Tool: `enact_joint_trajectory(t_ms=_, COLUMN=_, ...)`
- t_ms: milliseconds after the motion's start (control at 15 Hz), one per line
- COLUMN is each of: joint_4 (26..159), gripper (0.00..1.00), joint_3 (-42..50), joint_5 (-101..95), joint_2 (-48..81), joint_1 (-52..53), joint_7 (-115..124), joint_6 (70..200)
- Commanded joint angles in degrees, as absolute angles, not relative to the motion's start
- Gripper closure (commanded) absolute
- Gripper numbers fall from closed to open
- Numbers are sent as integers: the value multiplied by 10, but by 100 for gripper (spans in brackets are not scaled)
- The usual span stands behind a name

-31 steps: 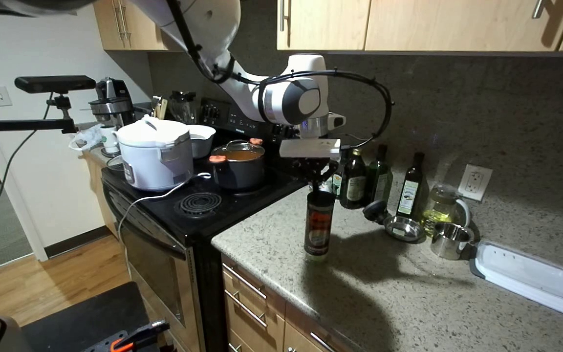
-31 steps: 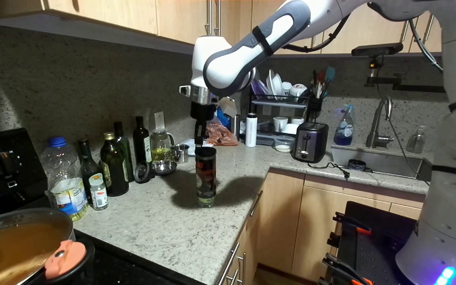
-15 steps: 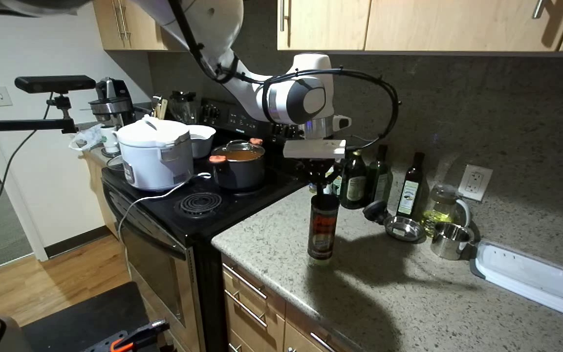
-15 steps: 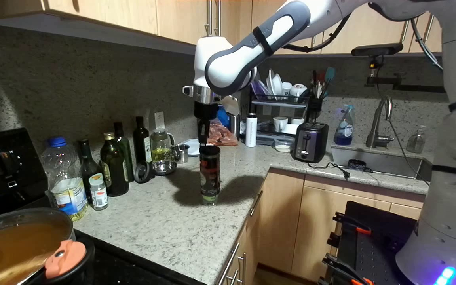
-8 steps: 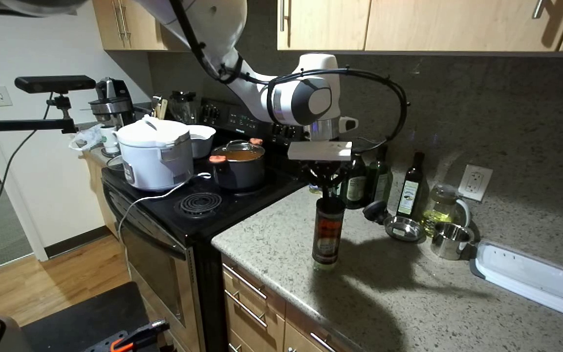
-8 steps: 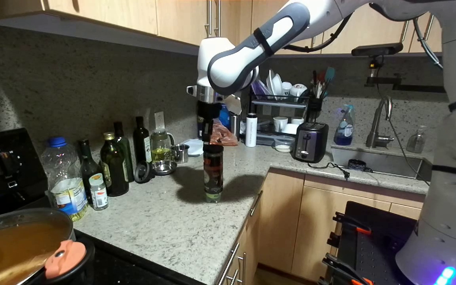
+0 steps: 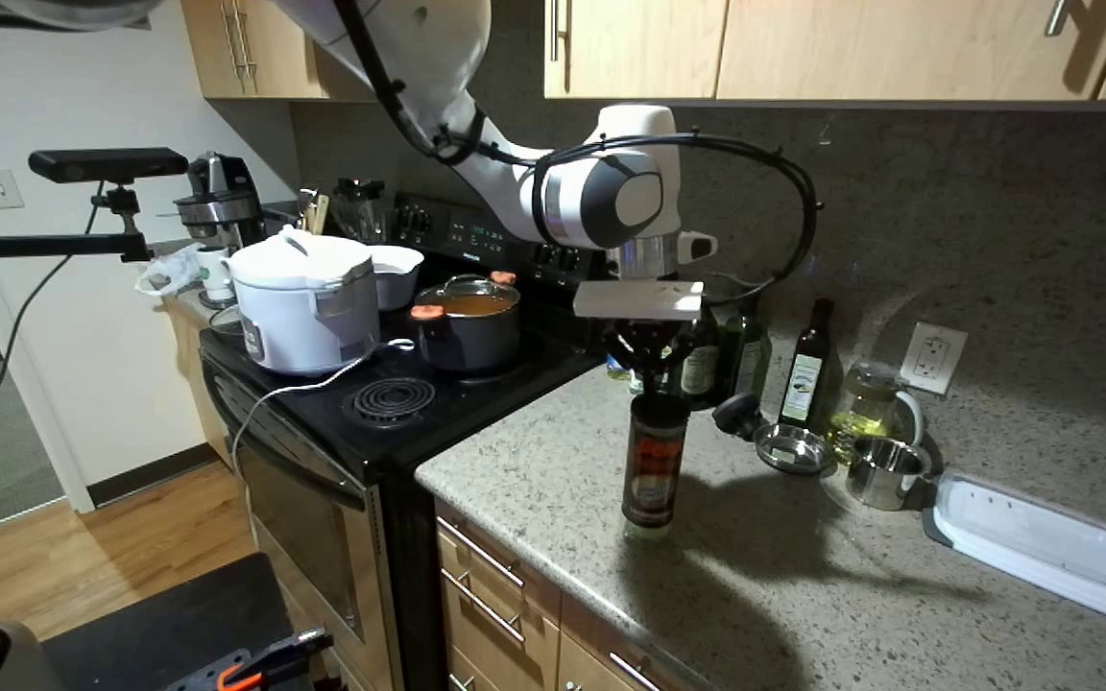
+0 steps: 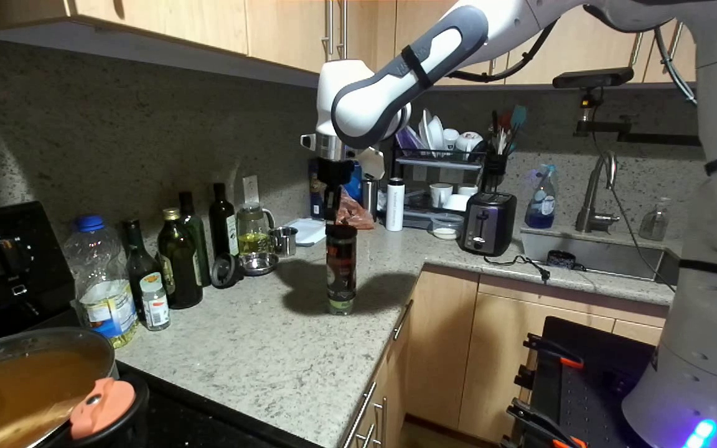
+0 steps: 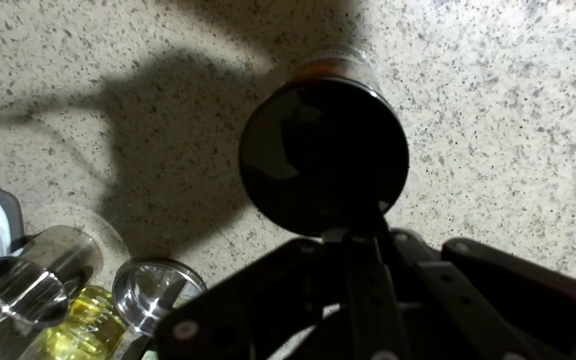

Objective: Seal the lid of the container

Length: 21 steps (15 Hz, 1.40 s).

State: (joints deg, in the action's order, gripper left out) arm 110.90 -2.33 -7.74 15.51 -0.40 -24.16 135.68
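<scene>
The container (image 7: 654,470) is a slim cylinder with a dark body, red lettering and a pale base. It stands upright on the speckled counter (image 7: 524,461), and it also shows in an exterior view (image 8: 341,274). The lid (image 9: 313,160) is a dark, glossy disc over its top in the wrist view. My gripper (image 7: 649,384) points straight down at the lid. Its fingers look closed together. The fingertips (image 9: 367,217) meet the lid near its rim, on the wall side in an exterior view (image 8: 332,219). I cannot tell whether they pinch the rim or only touch it.
Dark bottles (image 8: 178,261), a glass jug (image 7: 865,408), a metal dish (image 7: 793,449), a metal cup (image 7: 884,472) and a white plastic box (image 7: 1033,537) line the wall. The stove with pots (image 7: 467,331) is beside the counter. The counter's front edge (image 7: 553,585) is near the container.
My gripper and the container have moved together across the counter, away from the stove. The container stays upright, and the fingertips keep the same place at its top.
</scene>
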Motion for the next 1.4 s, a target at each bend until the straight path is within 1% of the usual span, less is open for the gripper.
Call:
enact_joint_trajectory(t_ms=0, joint_4=1141, gripper=100, joint_3=-22, joint_5=-76, joint_2=116, joint_1=-11, joint_7=-236, joint_6=1328)
enact_joint_trajectory(t_ms=200, joint_4=1145, gripper=100, joint_3=-20, joint_5=-76, joint_2=105, joint_1=-15, joint_7=-238, joint_6=1303)
enact_joint_trajectory(t_ms=267, joint_4=1147, gripper=90, joint_3=-21, joint_5=-72, joint_2=101, joint_1=-16, joint_7=-242, joint_6=1296)
enact_joint_trajectory(t_ms=333, joint_4=1146, gripper=73, joint_3=-20, joint_5=-71, joint_2=99, joint_1=-17, joint_7=-240, joint_6=1288)
enact_joint_trajectory(t_ms=400, joint_4=1147, gripper=68, joint_3=-19, joint_5=-70, joint_2=97, joint_1=-17, joint_7=-240, joint_6=1284)
enact_joint_trajectory(t_ms=733, joint_4=1152, gripper=29, joint_3=-21, joint_5=-70, joint_2=72, joint_1=-16, joint_7=-244, joint_6=1277)
enact_joint_trajectory(t_ms=1000, joint_4=1144, gripper=1, joint_3=-21, joint_5=-79, joint_2=57, joint_1=-9, joint_7=-239, joint_6=1275)
enact_joint_trajectory(t_ms=1133, joint_4=1140, gripper=0, joint_3=-21, joint_5=-79, joint_2=56, joint_1=-7, joint_7=-239, joint_6=1275)
enact_joint_trajectory(t_ms=1200, joint_4=1136, gripper=1, joint_3=-21, joint_5=-81, joint_2=60, joint_1=-6, joint_7=-236, joint_6=1275)
enact_joint_trajectory(t_ms=1267, joint_4=1133, gripper=25, joint_3=-20, joint_5=-83, joint_2=62, joint_1=-4, joint_7=-235, joint_6=1276)
enact_joint_trajectory(t_ms=1333, joint_4=1130, gripper=26, joint_3=-20, joint_5=-84, joint_2=66, joint_1=-4, joint_7=-235, joint_6=1277)
